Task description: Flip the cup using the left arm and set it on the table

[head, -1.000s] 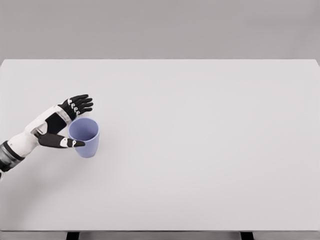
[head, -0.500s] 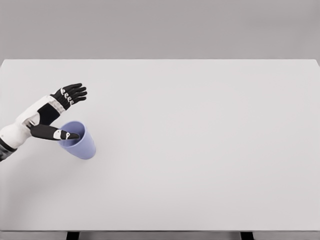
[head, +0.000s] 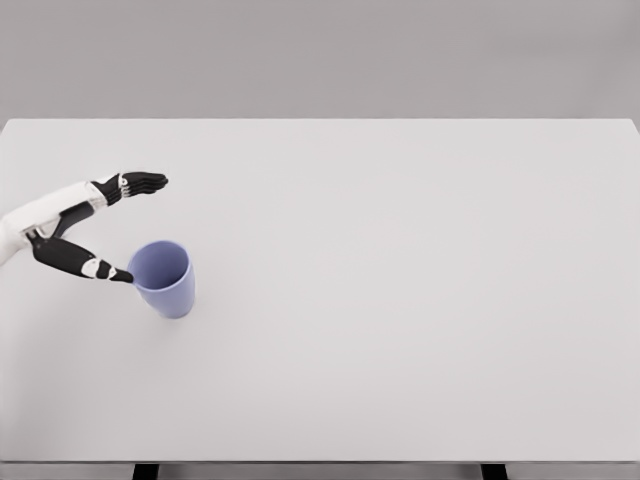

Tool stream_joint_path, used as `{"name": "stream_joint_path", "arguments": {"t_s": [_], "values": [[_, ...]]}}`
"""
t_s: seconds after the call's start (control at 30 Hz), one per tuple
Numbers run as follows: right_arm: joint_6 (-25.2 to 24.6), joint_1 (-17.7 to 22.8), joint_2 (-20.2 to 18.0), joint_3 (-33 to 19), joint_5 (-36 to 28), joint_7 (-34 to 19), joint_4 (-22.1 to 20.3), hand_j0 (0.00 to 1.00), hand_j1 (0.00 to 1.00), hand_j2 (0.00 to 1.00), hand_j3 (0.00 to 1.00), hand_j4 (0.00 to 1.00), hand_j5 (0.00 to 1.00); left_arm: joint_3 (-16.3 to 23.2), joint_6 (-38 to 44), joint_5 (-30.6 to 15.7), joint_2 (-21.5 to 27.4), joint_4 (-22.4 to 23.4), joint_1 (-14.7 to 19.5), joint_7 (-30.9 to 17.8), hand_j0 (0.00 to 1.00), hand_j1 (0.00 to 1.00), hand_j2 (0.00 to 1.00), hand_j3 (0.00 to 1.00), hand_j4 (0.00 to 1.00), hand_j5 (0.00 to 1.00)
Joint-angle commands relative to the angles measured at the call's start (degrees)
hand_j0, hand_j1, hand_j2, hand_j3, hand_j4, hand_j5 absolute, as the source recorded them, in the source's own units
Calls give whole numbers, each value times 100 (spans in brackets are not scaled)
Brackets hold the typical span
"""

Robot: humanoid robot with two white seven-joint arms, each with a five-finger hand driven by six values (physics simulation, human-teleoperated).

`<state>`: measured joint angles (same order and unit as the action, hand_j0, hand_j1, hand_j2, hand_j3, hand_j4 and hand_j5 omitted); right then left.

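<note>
Head view: a pale blue cup (head: 165, 278) stands on the white counter (head: 400, 300), mouth upward, in the left part of the surface and a little nearer than the middle. Its open rim faces up and slightly toward the camera, and the inside shows as a darker hollow.

The left hand (head: 95, 225) reaches in from the left edge, just beside the cup on its left side. It is spread wide and holds nothing: the dark fingers (head: 140, 183) point right, stretched out flat, well on the far side of the cup, while the thumb (head: 85, 262) angles down to the right with its tip at the cup's left rim; whether it touches cannot be told. The white forearm runs off the left edge.
</note>
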<state>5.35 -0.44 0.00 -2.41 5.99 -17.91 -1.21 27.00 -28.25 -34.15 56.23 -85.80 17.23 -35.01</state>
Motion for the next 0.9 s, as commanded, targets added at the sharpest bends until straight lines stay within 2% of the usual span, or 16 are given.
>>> {"name": "stream_joint_path", "arguments": {"t_s": [0.0,0.07,0.2,0.27,0.3,0.37,0.4,0.43,0.47,0.6,0.87], "values": [[1,0,0,-5,-2,-2,-2,100,100,100,100,100,100,-2,4,286,134,2,0,1,100,100,100,100,100,100],[1,0,0,-5,-2,-2,7,100,100,100,100,100,100,-20,4,286,318,54,0,1,100,100,100,100,100,100],[1,0,0,-5,-2,-2,-2,100,100,100,100,100,100,-55,4,330,389,107,-9,1,100,100,100,100,100,100],[1,0,0,-5,-2,-2,7,100,100,100,100,100,100,-64,4,584,389,107,0,1,100,100,100,100,100,100],[1,0,0,3,-2,-2,-2,100,100,100,100,100,100,-72,4,830,389,107,26,1,100,100,100,100,100,100],[1,0,0,4,-2,-2,7,100,100,100,100,100,100,-90,83,1788,275,169,263,1,100,100,100,100,100,100],[1,0,0,3,-2,-2,-2,100,100,100,100,100,100,-90,83,2105,240,239,307,1,100,100,100,100,100,100],[1,0,0,3,-2,-2,7,100,100,100,100,100,100,-90,74,2193,240,318,343,1,100,100,100,100,100,100],[1,0,0,-5,-2,-2,7,100,100,100,100,100,100,-90,57,2351,248,607,439,1,100,100,100,100,100,100],[1,0,0,-5,-2,-2,-2,100,100,100,100,100,100,-28,48,2633,152,1179,721,1,100,100,100,100,100,100],[1,0,0,4,-2,-2,-2,100,100,100,100,100,100,-2,4,2738,73,1162,747,1,100,100,100,100,100,100]]}}
